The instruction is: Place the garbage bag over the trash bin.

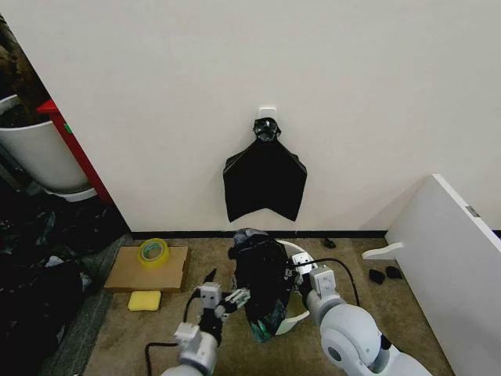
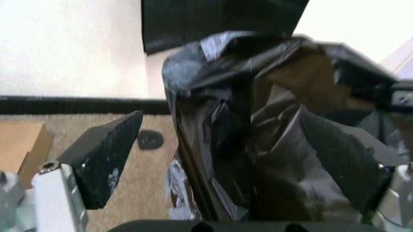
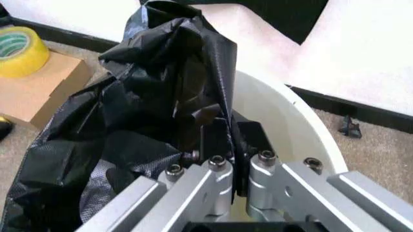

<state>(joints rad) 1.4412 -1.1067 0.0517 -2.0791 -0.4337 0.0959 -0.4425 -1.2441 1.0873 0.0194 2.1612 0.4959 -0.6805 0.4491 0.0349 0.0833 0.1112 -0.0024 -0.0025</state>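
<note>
While the garbage bag (image 1: 261, 286) hangs crumpled over the near-left side of the trash bin (image 1: 301, 266) on the carpet by the wall, the right gripper (image 3: 226, 142) pinches a fold of the black plastic at the bin's rim, jaws nearly closed on it. Beside the bag, the left gripper (image 2: 226, 150) stands wide, its fingers (image 2: 106, 150) spread around the bag's bulk.

garbage bag (image 1: 261, 286) draped over trash bin (image 1: 300, 259) | both grippers beside it
</note>
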